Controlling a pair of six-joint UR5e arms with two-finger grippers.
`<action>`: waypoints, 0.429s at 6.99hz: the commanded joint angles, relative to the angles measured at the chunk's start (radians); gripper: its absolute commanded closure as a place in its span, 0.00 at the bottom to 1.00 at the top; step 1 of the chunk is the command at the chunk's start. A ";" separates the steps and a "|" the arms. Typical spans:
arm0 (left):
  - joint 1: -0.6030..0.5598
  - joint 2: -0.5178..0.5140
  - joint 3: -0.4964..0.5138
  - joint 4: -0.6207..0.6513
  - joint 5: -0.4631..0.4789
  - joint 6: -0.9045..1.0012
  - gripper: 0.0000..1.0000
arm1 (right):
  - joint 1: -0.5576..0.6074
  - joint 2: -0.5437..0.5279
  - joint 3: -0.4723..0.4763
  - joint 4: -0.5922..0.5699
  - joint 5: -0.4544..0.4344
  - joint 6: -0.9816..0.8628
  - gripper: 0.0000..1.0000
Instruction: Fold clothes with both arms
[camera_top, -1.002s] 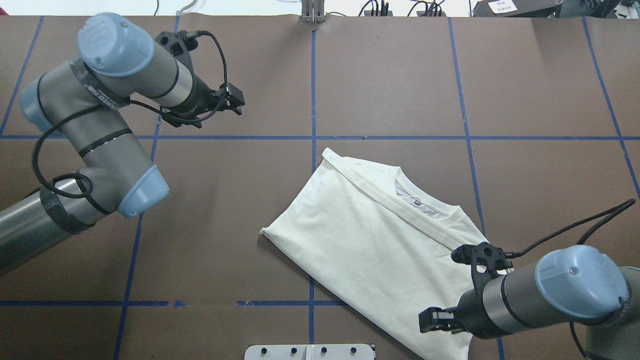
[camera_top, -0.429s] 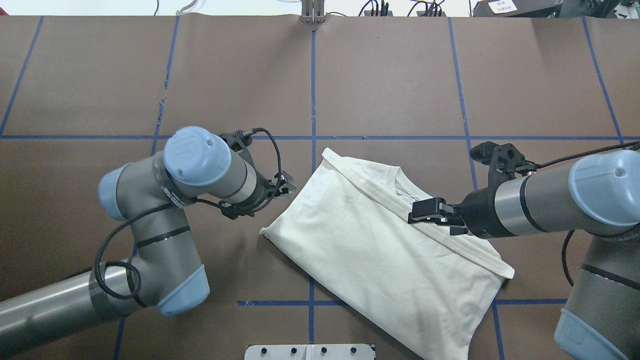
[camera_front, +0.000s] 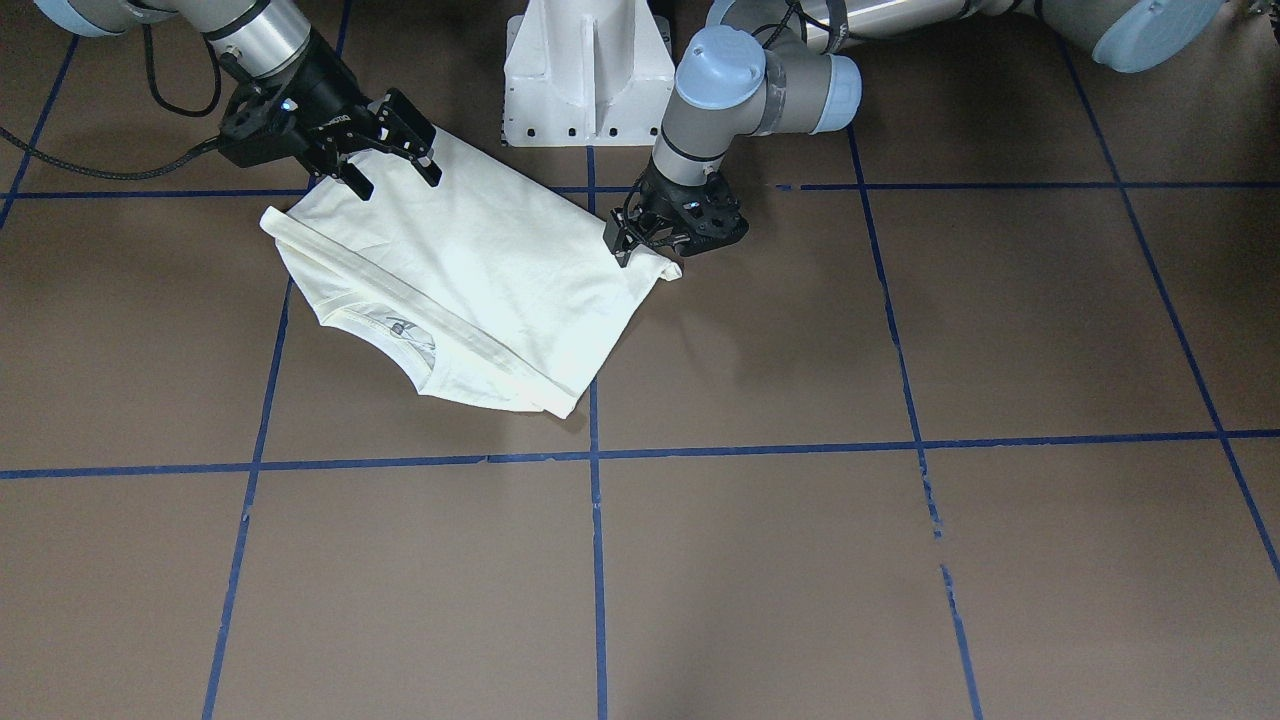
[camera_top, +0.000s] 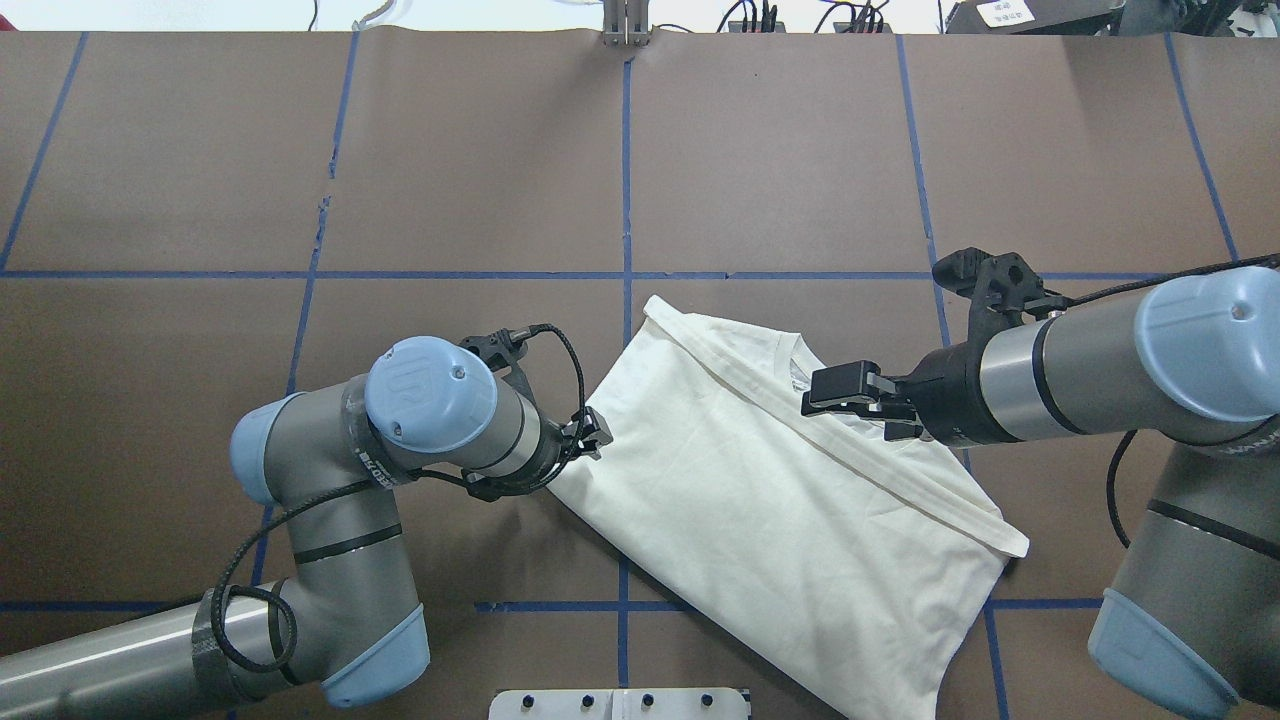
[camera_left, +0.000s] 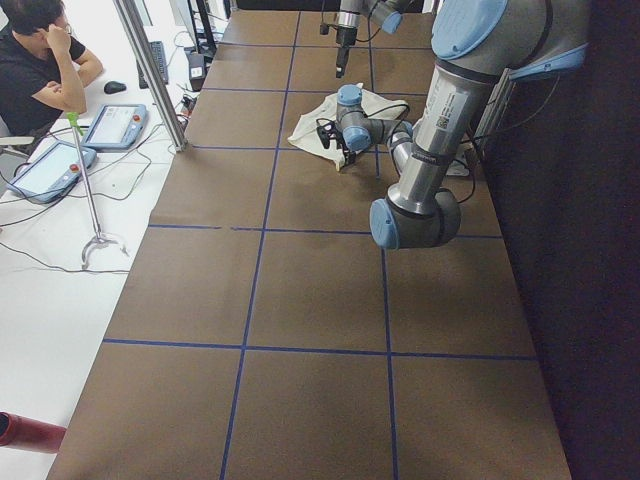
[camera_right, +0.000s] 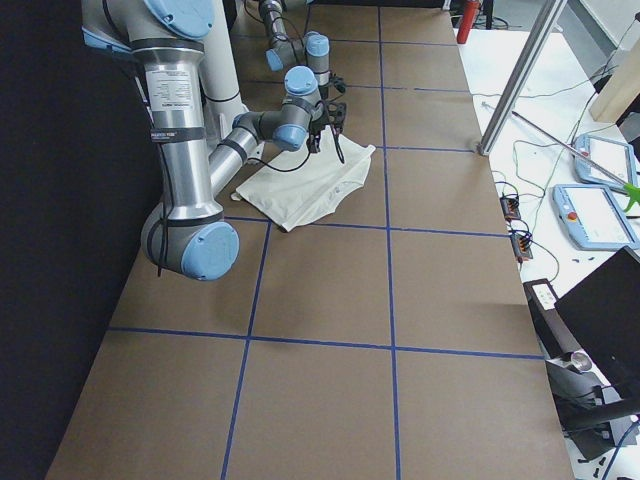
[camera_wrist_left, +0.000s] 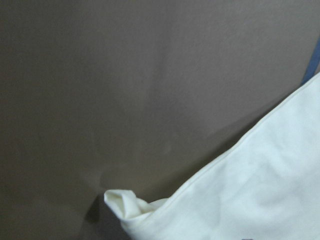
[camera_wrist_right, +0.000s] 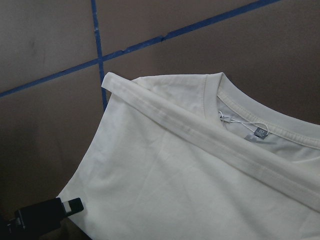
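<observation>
Overhead exterior view: right gripper (camera_top: 825, 392), jaws spread, hangs over the shirt (camera_top: 760, 500); left gripper (camera_top: 594, 441) sits at the shirt's corner, its grip impossible to tell.

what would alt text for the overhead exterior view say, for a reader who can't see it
A folded cream T-shirt lies diagonally on a brown table gridded with blue tape. The left gripper is at the shirt's left corner; the right gripper, jaws apart, is above the folded edge near the neckline.
</observation>
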 joint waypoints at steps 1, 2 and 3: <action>0.003 0.016 0.001 0.002 0.001 -0.006 0.27 | 0.001 0.002 -0.001 0.000 0.000 0.002 0.00; 0.003 0.012 -0.003 0.002 0.001 -0.030 0.72 | 0.003 0.002 -0.001 0.000 0.001 0.002 0.00; 0.003 0.012 -0.005 0.001 0.001 -0.029 1.00 | 0.003 0.002 -0.001 0.000 0.002 0.002 0.00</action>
